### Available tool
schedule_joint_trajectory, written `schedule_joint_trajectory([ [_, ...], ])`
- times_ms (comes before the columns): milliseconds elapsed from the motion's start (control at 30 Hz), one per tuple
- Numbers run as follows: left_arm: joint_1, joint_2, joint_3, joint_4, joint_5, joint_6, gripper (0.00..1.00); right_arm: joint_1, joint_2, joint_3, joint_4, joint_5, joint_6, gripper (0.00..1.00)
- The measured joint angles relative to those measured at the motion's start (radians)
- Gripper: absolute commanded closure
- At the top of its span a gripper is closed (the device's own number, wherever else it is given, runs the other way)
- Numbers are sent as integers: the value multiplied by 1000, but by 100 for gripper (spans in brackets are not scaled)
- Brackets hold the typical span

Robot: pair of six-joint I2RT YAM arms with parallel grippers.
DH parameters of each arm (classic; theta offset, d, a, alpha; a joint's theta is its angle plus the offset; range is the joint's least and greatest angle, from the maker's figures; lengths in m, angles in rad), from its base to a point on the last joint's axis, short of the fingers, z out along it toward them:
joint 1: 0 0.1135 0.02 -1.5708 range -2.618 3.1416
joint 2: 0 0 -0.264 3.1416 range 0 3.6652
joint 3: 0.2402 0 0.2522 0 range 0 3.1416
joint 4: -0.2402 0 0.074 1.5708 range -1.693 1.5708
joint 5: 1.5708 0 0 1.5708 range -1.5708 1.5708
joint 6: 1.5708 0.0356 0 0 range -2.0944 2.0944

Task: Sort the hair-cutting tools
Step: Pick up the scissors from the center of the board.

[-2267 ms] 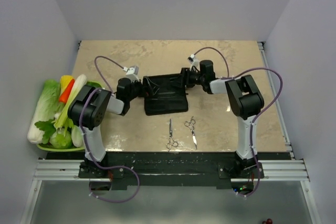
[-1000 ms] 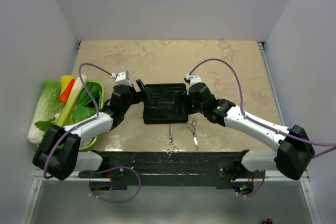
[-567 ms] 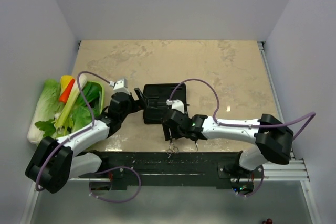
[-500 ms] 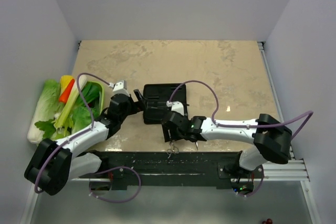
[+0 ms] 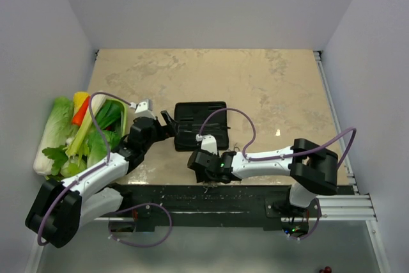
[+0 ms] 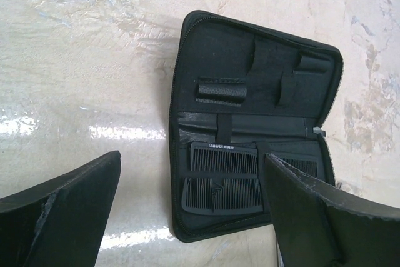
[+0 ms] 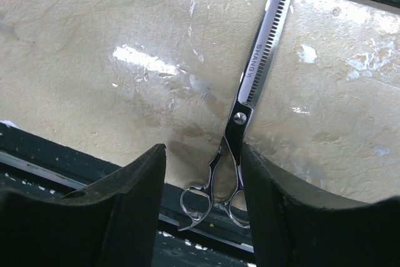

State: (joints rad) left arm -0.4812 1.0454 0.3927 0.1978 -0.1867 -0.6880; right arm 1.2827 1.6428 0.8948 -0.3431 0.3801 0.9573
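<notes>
Approach to a pick. The right gripper (image 7: 203,176), jaws apart, hangs low over one pair of scissors (image 7: 249,95). These lie flat on the table (image 7: 94,60) just on the robot's side of the open case (image 5: 201,126), with the blade tip toward the case and the rings away from it. The shank lies between the fingers, off-centre. To grasp well, centre over the pivot screw, descend to the tabletop, then close across the thin shank. The left gripper (image 6: 194,167), likewise spread, hovers at the case's left edge. Two combs (image 6: 222,195) sit inside the case. The second scissors are hidden.
</notes>
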Motion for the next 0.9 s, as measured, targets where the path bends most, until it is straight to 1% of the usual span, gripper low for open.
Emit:
schedule_joint_trajectory([
  [233, 0, -12, -16, -5, 0, 0, 0, 10, -29, -34, 5, 10, 48, 45],
  [533, 0, -14, -16, -4, 4, 0, 1, 67, -46, -52, -32, 55, 101, 45],
  [767, 0, -14, -16, -3, 5, 0, 1, 99, 0, -6, -94, 114, 127, 49],
  [833, 0, -14, -16, -3, 5, 0, 1, 101, 10, 5, -107, 124, 133, 54],
  [900, 0, -14, -16, -4, 5, 1, 1, 102, 16, 12, -117, 131, 136, 55],
])
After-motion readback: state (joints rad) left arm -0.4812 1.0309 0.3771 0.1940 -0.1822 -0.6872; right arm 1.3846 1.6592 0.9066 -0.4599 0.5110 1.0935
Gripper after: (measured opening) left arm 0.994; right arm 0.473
